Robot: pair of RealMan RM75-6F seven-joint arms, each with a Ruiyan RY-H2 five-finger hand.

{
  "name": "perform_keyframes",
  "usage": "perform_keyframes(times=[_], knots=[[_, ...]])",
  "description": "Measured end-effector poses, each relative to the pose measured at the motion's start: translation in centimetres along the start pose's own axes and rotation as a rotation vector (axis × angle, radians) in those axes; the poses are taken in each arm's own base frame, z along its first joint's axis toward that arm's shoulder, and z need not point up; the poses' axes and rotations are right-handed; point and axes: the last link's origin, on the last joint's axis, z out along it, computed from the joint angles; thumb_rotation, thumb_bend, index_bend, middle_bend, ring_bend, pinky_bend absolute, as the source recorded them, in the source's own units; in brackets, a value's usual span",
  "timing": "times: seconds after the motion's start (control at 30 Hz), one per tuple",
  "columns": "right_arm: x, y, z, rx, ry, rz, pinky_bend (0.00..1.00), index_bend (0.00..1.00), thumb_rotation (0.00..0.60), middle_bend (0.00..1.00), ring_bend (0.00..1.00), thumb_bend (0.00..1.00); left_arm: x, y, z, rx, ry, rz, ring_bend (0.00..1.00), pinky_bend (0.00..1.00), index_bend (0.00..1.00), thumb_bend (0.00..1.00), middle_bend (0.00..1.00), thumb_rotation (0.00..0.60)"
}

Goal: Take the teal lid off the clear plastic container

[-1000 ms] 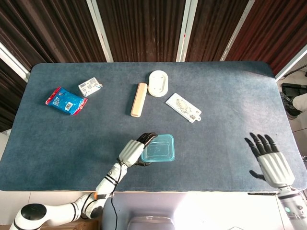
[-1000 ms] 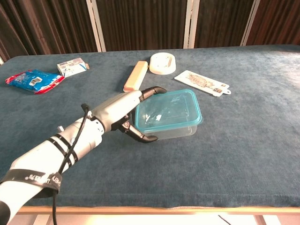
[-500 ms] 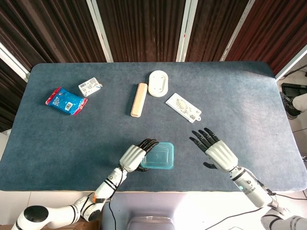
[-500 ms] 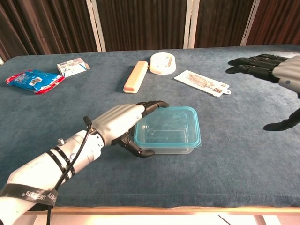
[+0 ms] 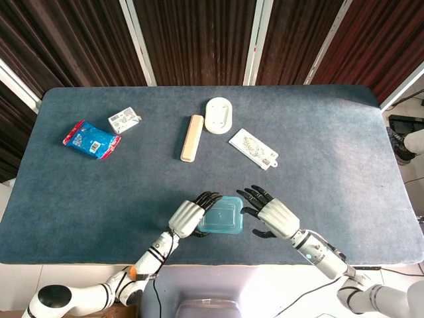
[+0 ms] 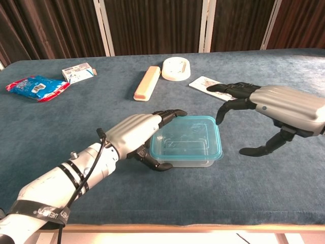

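A clear plastic container [image 6: 189, 158] with a teal lid [image 5: 221, 215] [image 6: 186, 138] stands near the table's front edge. My left hand [image 5: 191, 215] [image 6: 138, 134] grips its left side, fingers over the lid's edge and thumb low against the wall. Just right of the container, my right hand [image 5: 270, 213] [image 6: 269, 109] hovers open with fingers spread toward the lid and the thumb hanging below; it does not touch the container.
Farther back lie a tan bar [image 5: 192, 137], a white oval dish [image 5: 218, 114] and a white printed card [image 5: 253, 148]. At the far left are a small white box [image 5: 124, 120] and a blue-and-red snack packet [image 5: 91, 138]. The table's front edge [image 6: 162, 226] is close.
My right hand has swept in from the right to sit just beside the container. My left hand has pulled the container a little nearer the front edge and set it down.
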Motion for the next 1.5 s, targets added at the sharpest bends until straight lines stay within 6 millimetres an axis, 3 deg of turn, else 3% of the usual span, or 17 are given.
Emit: perform_keyframes(times=[0.37,1.5], knots=[[-2.3,-2.3,2.3,0.052,-0.018,0.085,0.00,0.52,0.600,0.07,0.00,0.37,-0.5,-0.1,0.4,0.011,-0.014,0.006,0.59,0.57,0.06,0.40,0.62,0.600],[-2.3,-2.3,2.6,0.023,-0.020,0.069,0.00,0.54,0.600,0.07,0.00,0.37,-1.0,0.0,0.1,0.019,-0.043,0.012,0.59,0.57,0.05,0.40,0.62,0.600]])
